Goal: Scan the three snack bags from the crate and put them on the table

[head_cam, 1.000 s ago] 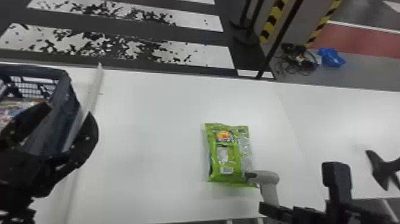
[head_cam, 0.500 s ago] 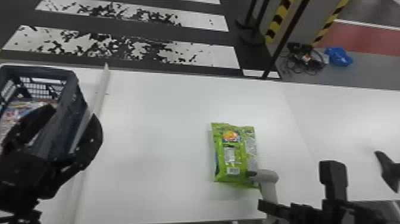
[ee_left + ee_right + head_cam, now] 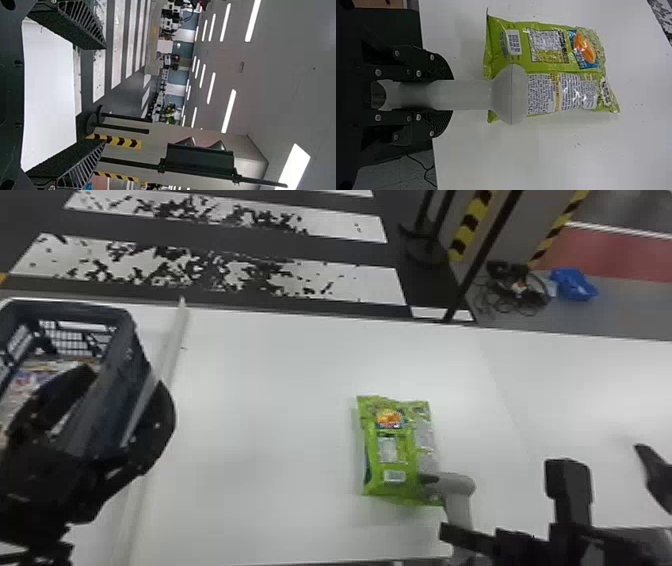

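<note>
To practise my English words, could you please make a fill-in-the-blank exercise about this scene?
The snack bag lying on the table is mostly ____ in colour.
The gray scanner is in the robot's ____ hand.
The crate stands towards the robot's ____ side.

Missing words: green; right; left.

Glossy crinkled plastic film on the snack bag (image 3: pixel 392 462), smooth matt plastic scanner (image 3: pixel 457 486), dull hard-looking plastic crate (image 3: pixel 131 357), smooth desk (image 3: pixel 270 400) with a soft sheen
</note>
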You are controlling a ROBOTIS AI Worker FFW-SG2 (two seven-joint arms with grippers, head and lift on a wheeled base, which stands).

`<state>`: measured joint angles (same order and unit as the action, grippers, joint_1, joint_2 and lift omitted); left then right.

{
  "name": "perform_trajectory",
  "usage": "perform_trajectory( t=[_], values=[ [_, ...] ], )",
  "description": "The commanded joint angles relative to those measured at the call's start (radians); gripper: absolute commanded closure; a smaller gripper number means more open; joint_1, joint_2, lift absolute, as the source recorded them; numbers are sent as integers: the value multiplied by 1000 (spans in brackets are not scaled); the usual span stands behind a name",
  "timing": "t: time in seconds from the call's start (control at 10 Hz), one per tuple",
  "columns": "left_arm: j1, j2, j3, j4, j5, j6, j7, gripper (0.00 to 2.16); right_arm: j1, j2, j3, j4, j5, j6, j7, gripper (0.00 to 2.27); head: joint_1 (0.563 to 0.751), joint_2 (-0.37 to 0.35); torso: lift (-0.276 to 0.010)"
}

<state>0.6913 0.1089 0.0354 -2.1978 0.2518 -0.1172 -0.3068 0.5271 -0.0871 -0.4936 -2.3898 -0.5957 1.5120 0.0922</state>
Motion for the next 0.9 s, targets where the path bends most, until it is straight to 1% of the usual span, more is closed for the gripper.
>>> perform_trajectory(
  t=[0.0,0.1,0.2,0.3,0.4,0.5,0.6,0.8],
  values=[
    [2,2,0,-3,0,0,0,29,-32,-3,-45,-16,-10,9,0,2223,695,-188,-94],
    [2,3,-2,-5,-2,0,0,29,-59,-8,-66,-11,-1,-3,0,2223,695,-202,-94],
    [1,3,-3,-5,-3,0,0,29,-101,-17,-68,27,31,-55,8,2223,695,-220,-94],
    [-7,6,-11,-5,-5,3,0,29,-134,-43,-69,83,62,-107,15,2223,695,-242,-94],
    [-7,8,-11,-5,-8,6,0,29,-187,-80,-71,164,80,-138,26,2223,695,-256,-94],
    [-7,9,-17,-5,-14,9,0,29,-216,-105,-72,230,89,-172,35,2223,695,-284,-94],
    [-4,11,-15,-5,-14,12,0,29,-256,-114,-57,302,140,-215,41,2223,695,-313,-94],
    [1,11,-17,-10,-19,12,0,29,-283,-146,-10,411,192,-310,50,2223,695,-350,-94]
  ],
)
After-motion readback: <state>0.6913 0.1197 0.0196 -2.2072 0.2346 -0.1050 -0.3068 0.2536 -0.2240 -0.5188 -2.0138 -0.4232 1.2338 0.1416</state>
